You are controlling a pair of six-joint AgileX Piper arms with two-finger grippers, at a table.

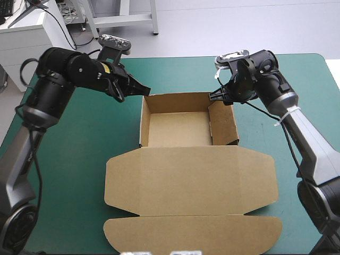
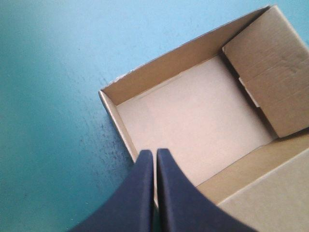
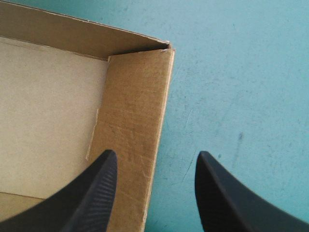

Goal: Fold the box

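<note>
The brown box [image 1: 180, 127] stands mid-table as an open tray with its walls up. Its lid [image 1: 191, 180] lies flat toward the table's near edge, ending in a long tuck flap [image 1: 191, 234]. My left gripper [image 1: 143, 89] hovers at the tray's far-left corner. In the left wrist view that gripper [image 2: 155, 152] is shut, its tips over the left wall [image 2: 118, 121]. My right gripper [image 1: 215, 95] is at the far-right corner. In the right wrist view it [image 3: 155, 157] is open and straddles the right wall [image 3: 137, 111], one finger inside the tray and one outside.
The teal-green cover [image 1: 69, 159] runs on both sides of the box. White furniture [image 1: 26, 37] stands beyond the table's far-left corner. The lid's tuck flap reaches close to the table's near edge.
</note>
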